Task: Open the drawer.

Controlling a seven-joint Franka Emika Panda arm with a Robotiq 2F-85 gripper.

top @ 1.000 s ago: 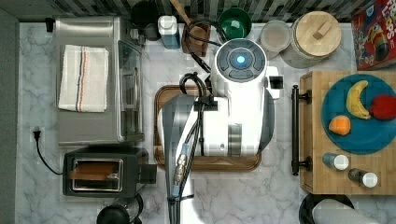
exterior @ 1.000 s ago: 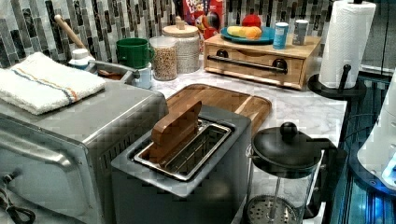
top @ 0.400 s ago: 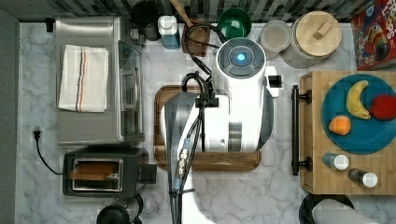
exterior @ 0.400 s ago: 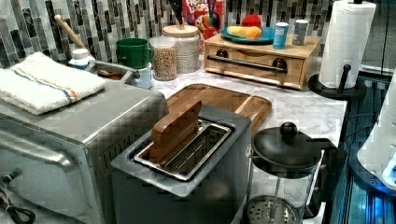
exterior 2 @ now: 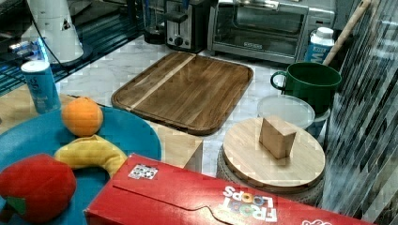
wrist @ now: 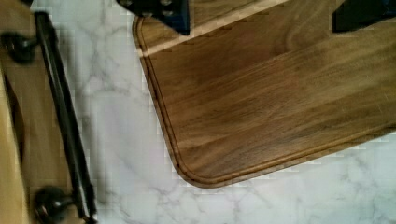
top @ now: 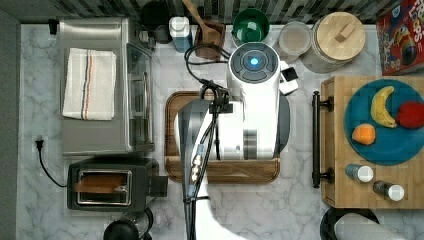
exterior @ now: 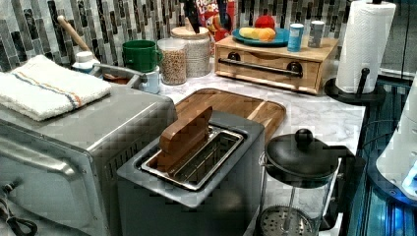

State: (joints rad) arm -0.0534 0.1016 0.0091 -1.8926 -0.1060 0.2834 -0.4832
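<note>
The light wood drawer [exterior: 268, 74] sits shut in its box by the backsplash, its front flush, and its long black bar handle [exterior: 258, 67] runs across the panel. In the top view the handle [top: 316, 137] lies at the top view's right, apart from my arm [top: 252, 115], which hovers over the brown tray [top: 225, 172]. In the wrist view my gripper [wrist: 261, 14] is open with nothing between its dark fingertips [wrist: 161, 9]. It hangs above the tray [wrist: 280, 102], and the handle [wrist: 63, 121] stands across a strip of marble from it.
A blue plate [top: 395, 150] with fruit and two shakers [top: 360, 173] rests on the drawer box. Jars, a green mug [top: 250, 27] and a cereal box [exterior 2: 211, 199] line the back. A toaster oven [top: 105, 85], toaster [top: 107, 189] and paper towel roll [exterior: 364, 44] stand around.
The arm's links have shifted only slightly over the tray. The drawer stays shut.
</note>
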